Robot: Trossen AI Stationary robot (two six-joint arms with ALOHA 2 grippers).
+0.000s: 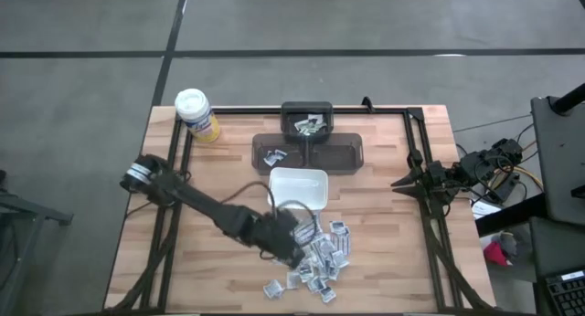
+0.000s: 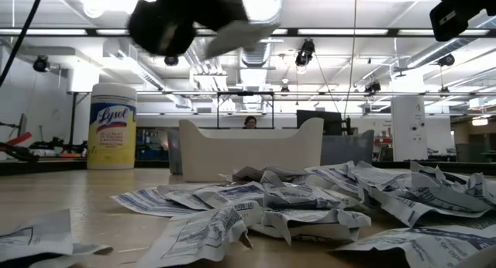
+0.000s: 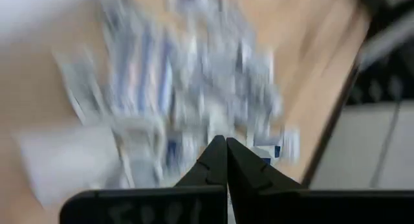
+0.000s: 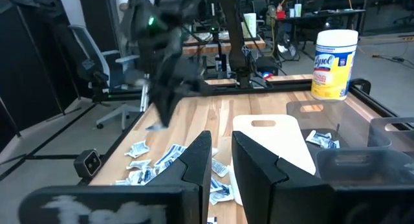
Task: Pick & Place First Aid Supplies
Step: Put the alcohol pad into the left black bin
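We see the left claw [image 1: 294,249] out over the tabletop [image 1: 384,261], at the near-left edge of the pile of packets [image 1: 324,258], just in front of the white dish [image 1: 299,187]. In its wrist view the two fingers [image 3: 217,160] are pressed together with no gap, and we see a small packet held at their tips. The view is blurred, with the packets spread below.

The packets lie heaped and scattered between the dish and the tabletop's front edge, a little right of centre. A few more sit in the dark tray [image 1: 309,152] behind the dish: one cluster in its left compartment [image 1: 274,155], another in the raised bin [image 1: 309,124] at the back. From the low view the pile is crumpled and overlapping, close in front of the dish.

The yellow canister [image 1: 196,113] stands upright near the back-left corner.

The right claw [image 1: 398,182] waits at the tabletop's right edge, well apart from the pile. Its fingers [image 4: 197,160] stand a little apart with nothing between them.
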